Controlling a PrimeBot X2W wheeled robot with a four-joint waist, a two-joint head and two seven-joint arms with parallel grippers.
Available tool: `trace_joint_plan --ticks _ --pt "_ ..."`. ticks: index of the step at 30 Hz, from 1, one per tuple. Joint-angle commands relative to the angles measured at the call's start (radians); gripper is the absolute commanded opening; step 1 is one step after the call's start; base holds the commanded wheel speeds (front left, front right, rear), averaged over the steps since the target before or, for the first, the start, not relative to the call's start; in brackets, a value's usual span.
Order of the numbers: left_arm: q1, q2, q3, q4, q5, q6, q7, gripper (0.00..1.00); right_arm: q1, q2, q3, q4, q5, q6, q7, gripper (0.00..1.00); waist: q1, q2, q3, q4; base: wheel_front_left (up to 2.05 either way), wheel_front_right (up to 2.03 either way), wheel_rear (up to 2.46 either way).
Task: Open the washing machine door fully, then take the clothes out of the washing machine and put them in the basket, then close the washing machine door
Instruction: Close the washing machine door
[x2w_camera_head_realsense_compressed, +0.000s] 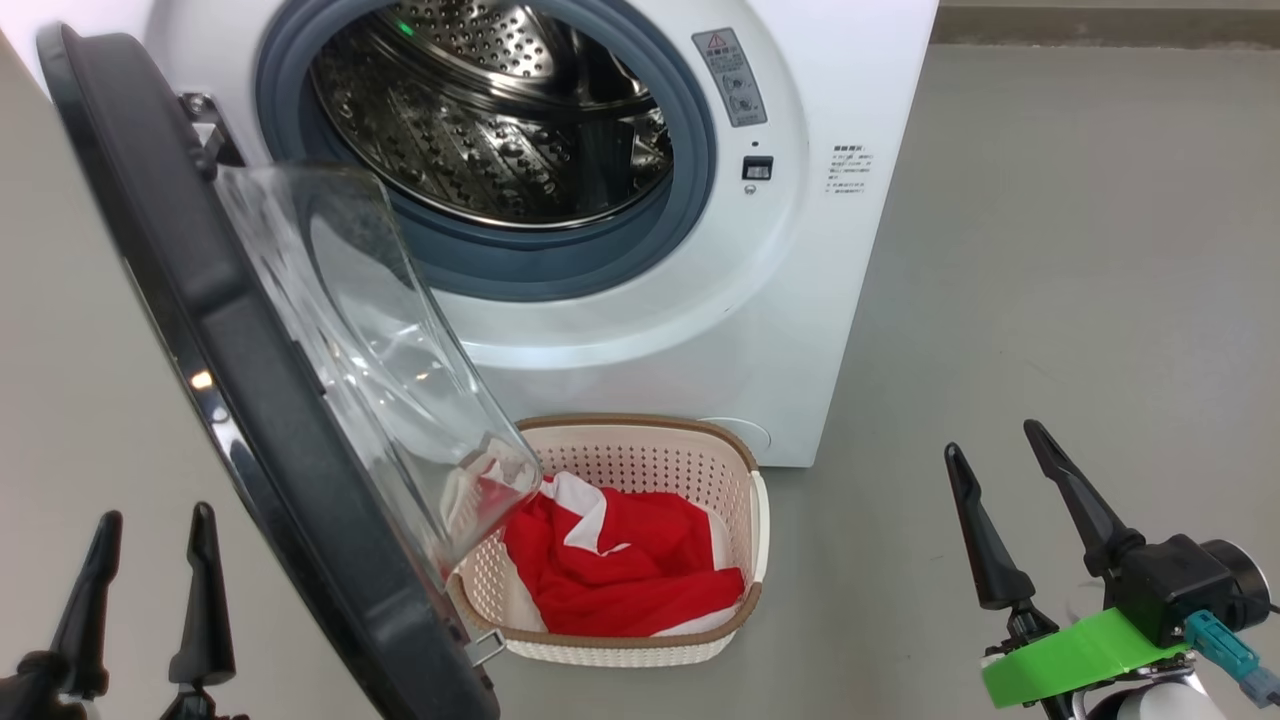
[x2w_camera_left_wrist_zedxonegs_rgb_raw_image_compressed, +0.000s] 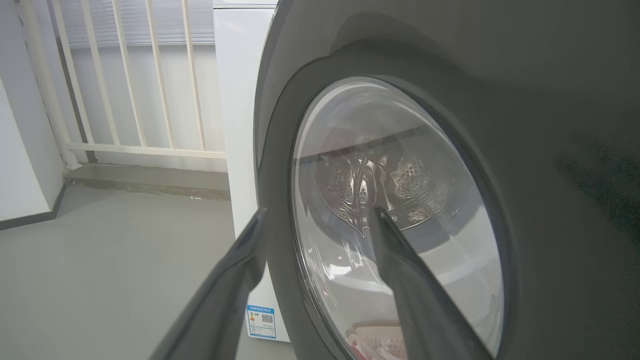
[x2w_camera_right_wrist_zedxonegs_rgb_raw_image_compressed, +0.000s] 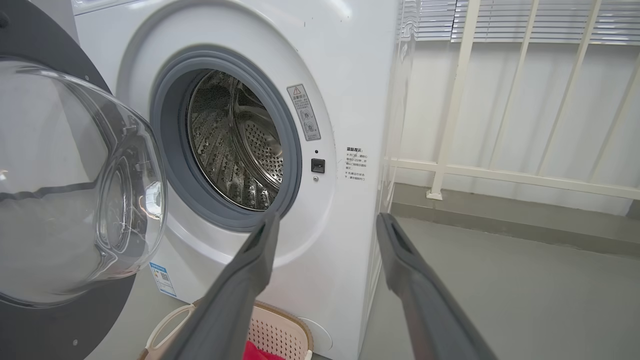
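Clothes (x2w_camera_head_realsense_compressed: 620, 570) in basket (x2w_camera_head_realsense_compressed: 745, 470), 6 o'clock. L gripper (x2w_camera_head_realsense_compressed: 157, 517), R gripper (x2w_camera_head_realsense_compressed: 993, 440): jaws apart, empty. Best: L shoves door (x2w_camera_head_realsense_compressed: 250, 400) rim twd 1 o'clock, steady.

Perforated steel drum (x2w_camera_head_realsense_compressed: 500, 120), glossy clear glass door (x2w_camera_head_realsense_compressed: 370, 350), soft red cloth (x2w_camera_head_realsense_compressed: 620, 570)

A white washing machine (x2w_camera_head_realsense_compressed: 700, 330) stood with its round, black-rimmed door (x2w_camera_head_realsense_compressed: 270, 400) swung open on the left. Just in front sat a cream perforated basket (x2w_camera_head_realsense_compressed: 610, 652), brown-rimmed, holding crumpled red clothes (x2w_camera_head_realsense_compressed: 620, 575) with white trim, partly beneath the door's glass.
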Motion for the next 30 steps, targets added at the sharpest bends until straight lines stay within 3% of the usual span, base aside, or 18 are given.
trace_joint_plan --ticks 1,10,30 --pt "-0.009 0.02 0.034 -0.016 0.017 0.011 -0.011 1.0 -0.012 -0.007 0.014 -0.022 0.009 0.006 -0.006 1.0 0.0 0.0 -0.005 -0.001 0.0 0.0 0.0" --pt "0.018 -0.021 0.072 0.0 0.093 0.007 -0.021 1.0 0.002 0.006 0.007 -0.024 0.008 0.006 -0.006 1.0 0.0 0.0 -0.027 0.003 0.0 0.0 0.0" --pt "0.049 -0.062 0.113 0.065 0.109 -0.01 -0.021 1.0 0.022 0.016 0.004 -0.022 0.007 0.006 -0.006 1.0 0.0 0.0 -0.053 0.011 0.0 0.0 0.0"
